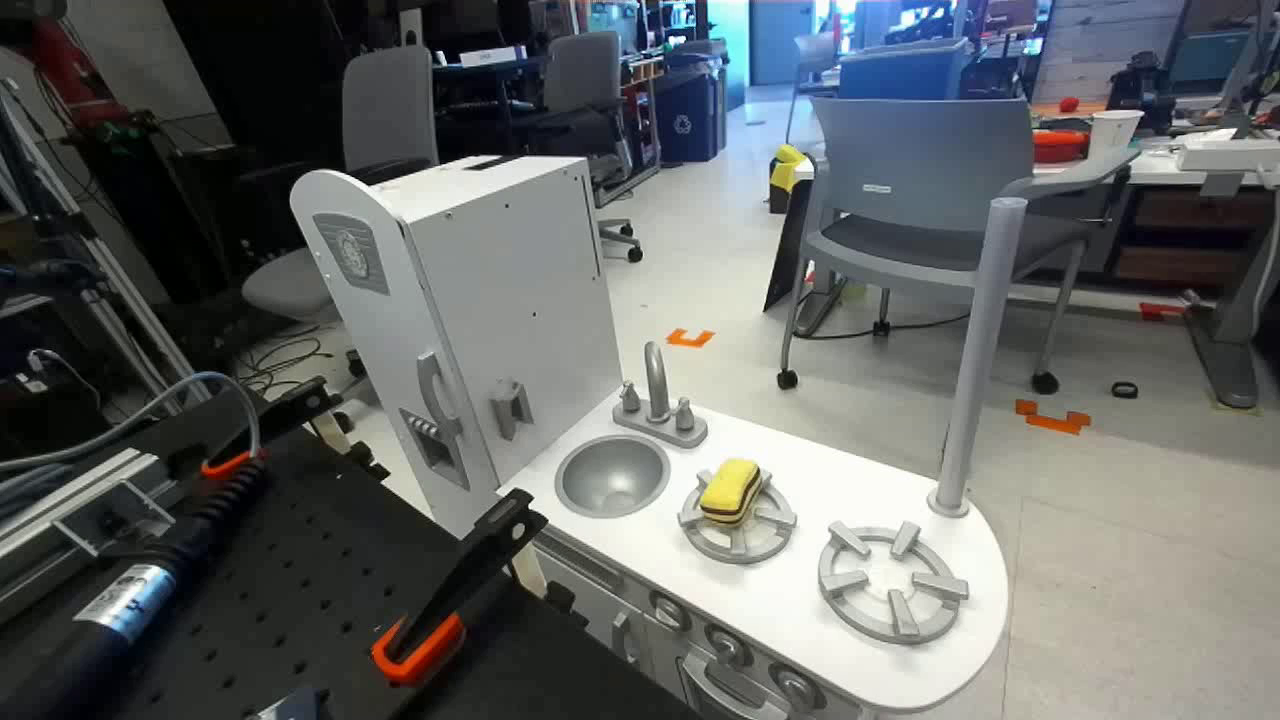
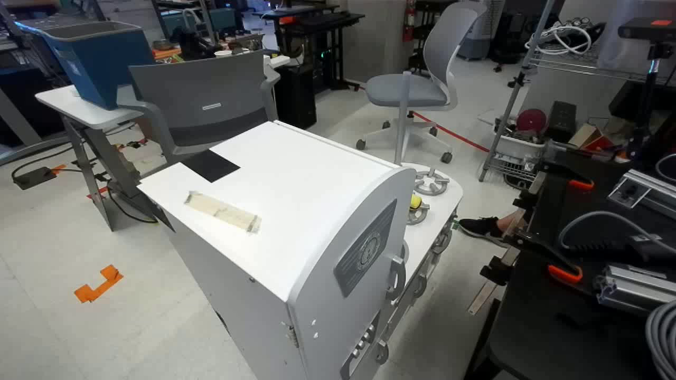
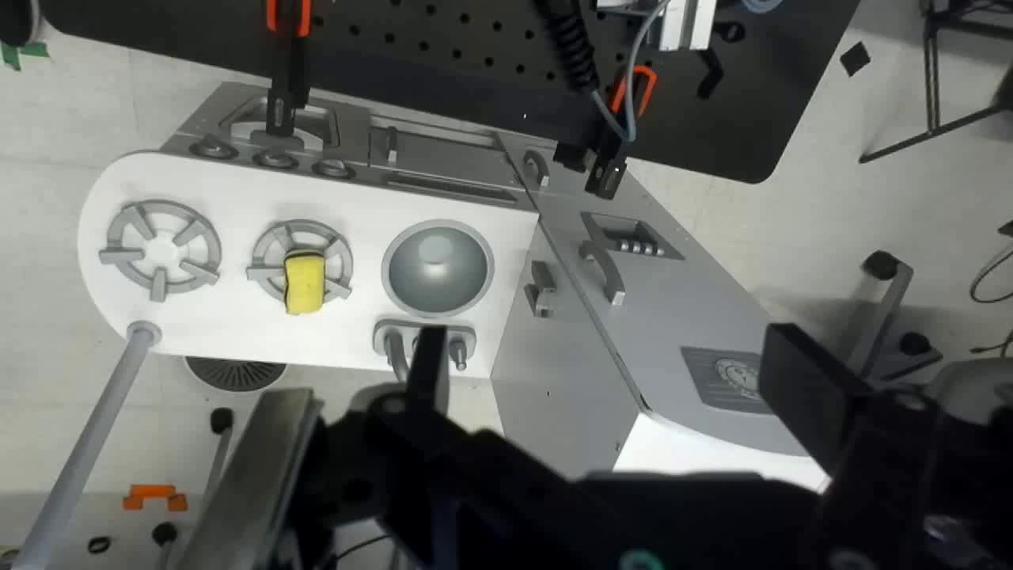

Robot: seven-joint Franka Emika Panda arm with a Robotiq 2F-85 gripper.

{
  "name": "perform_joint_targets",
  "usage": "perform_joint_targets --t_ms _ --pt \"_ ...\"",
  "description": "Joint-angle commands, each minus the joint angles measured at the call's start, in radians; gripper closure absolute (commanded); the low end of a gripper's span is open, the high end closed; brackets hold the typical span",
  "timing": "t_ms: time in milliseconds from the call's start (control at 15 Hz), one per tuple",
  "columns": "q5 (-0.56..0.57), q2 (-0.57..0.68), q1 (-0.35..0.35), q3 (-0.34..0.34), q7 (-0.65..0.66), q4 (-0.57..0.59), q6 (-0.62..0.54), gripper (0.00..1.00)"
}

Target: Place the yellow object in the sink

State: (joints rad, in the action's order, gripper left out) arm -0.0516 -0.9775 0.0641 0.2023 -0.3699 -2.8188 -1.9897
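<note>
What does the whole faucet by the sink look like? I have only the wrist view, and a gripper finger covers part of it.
Observer: In an exterior view, the faucet has a hooked spout rising between two handles.
Operator: And that dark edge at one end of the yellow object: is it only there?
Observer: No, an exterior view shows dark striping along its side as well.
Operator: My gripper hides part of the top of the tall cabinet. What's up there?
Observer: A strip of tape and a black patch, both seen in an exterior view.
</note>
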Motion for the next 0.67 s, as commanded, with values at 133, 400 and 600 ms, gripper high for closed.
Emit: perform_joint_targets --t_ms 133,400,600 --pt "0.003 0.053 -0.001 0.004 -0.013 0.021 -0.009 0.00" --pt "0.016 0.203 0.000 0.012 -0.025 0.087 -0.105 0.00" --pt "0.022 0.384 0.005 0.024 -0.044 0.138 -0.244 0.00"
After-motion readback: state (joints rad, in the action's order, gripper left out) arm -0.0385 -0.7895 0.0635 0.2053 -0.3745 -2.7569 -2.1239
